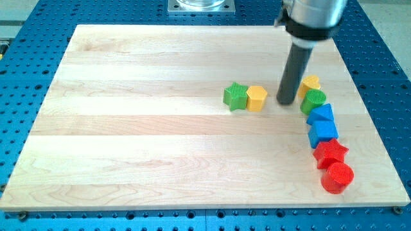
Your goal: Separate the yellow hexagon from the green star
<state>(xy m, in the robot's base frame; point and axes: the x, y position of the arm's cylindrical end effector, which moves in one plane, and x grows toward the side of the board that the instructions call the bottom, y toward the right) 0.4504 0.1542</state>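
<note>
The one camera view shows my tip (287, 101), a bare rod holding nothing, resting on the board (128, 141) just right of the yellow hexagon (257, 98). The hexagon touches the green star (236, 96) on its left.

A straight leftward push would likely drive both blocks along together, still joined. Swinging right risks knocking the crowded column there: yellow block (311, 83), green block (314, 101), two blue blocks (322, 124), red star (331, 153), red cylinder (338, 177).

Wide open wood lies left and near; the far edge is closer.
</note>
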